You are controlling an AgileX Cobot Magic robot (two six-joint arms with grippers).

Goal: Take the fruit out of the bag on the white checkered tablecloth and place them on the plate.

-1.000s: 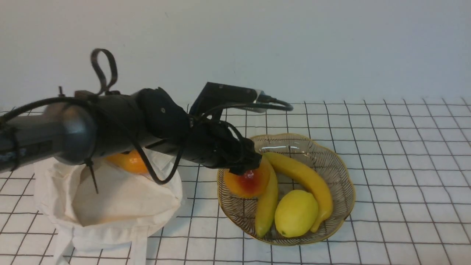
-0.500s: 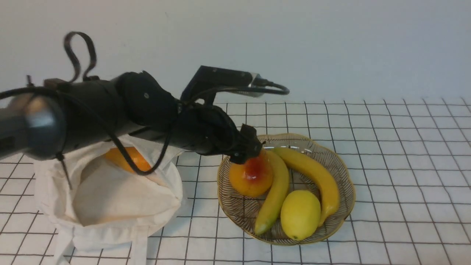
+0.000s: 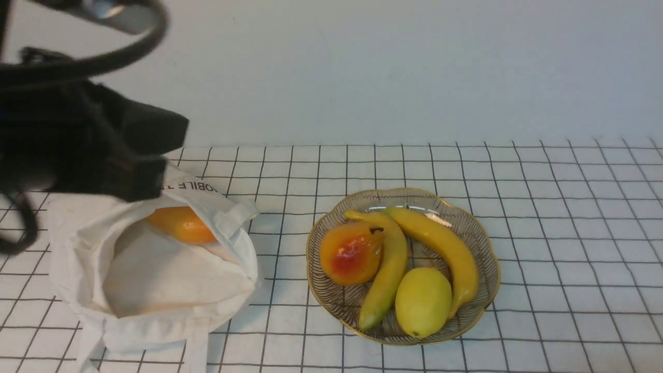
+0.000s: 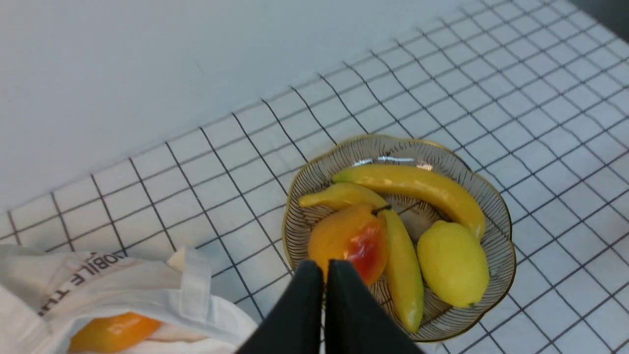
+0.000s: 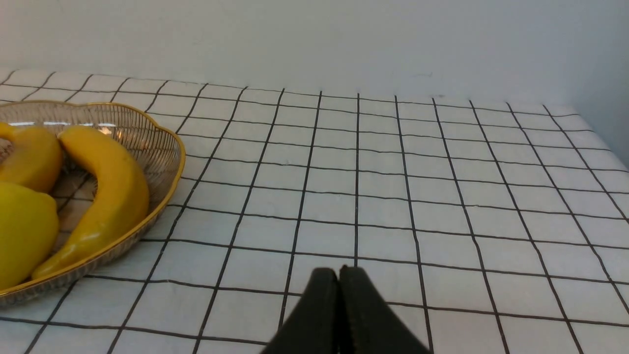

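The blushed pear (image 3: 351, 254) lies on the gold-rimmed glass plate (image 3: 487, 248) against a banana; it also shows in the left wrist view (image 4: 351, 238). The oblong orange fruit (image 3: 181, 225) sits inside the open off-white bag (image 3: 171, 280) on the white checkered tablecloth (image 3: 570, 233). My left gripper (image 4: 324, 268) is shut and empty. It hangs high above the bag's far rim, a blurred black mass in the front view (image 3: 155, 150). My right gripper (image 5: 339, 273) is shut and empty, low over the cloth to the right of the plate (image 5: 172, 147), and out of the front view.
Two yellow bananas (image 3: 440, 243) and a pale lemon (image 3: 422, 300) share the plate with the pear. The bag's strap handles (image 3: 235, 215) lie loose at its rim and front. A plain wall backs the table.
My left gripper let go of the pear on the plate, then drew back up and to the left over the bag. The pear tipped over and nudged the near banana.
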